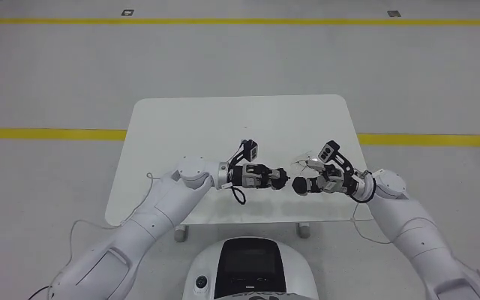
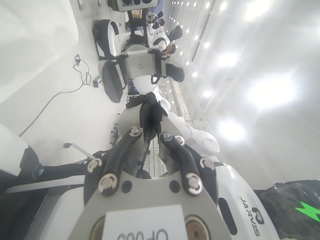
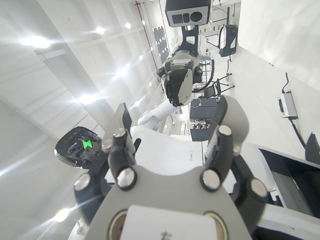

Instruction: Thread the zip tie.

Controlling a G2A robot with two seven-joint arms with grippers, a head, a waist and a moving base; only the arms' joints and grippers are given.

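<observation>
Nearest to the robot, both arms were close together over the near edge of the table [image 1: 225,127], wrists turned toward each other. On the left gripper [image 2: 150,112] the jaws were pressed together, dark tips meeting. Could not tell whether anything thin was caught between them. On the right gripper [image 3: 175,108] the jaws were spread wide with nothing between them. It pointed straight at the left gripper's tip and sat just apart from it in the top view.

A little farther out, thin dark strands showed against the table just beyond the right gripper; I read them as the zip tie [image 1: 303,160]. It was too fine to tell head from tail, or whether it lay flat or was lifted. Could not tell if either gripper touched it.

Judgement: threading not begun. The step in hand looked like lining up for a first pick or a pass between the arms. To do it well:
- Take the strap close to its tail, so only a short, stiff length sticks out.
- Have the other gripper hold the head with the slot facing the tail and not covered by the jaws.
- Bring the two together slowly along one line. A thin strand on a pale table is easy to lose, and a long free end would bend away from the slot.
</observation>
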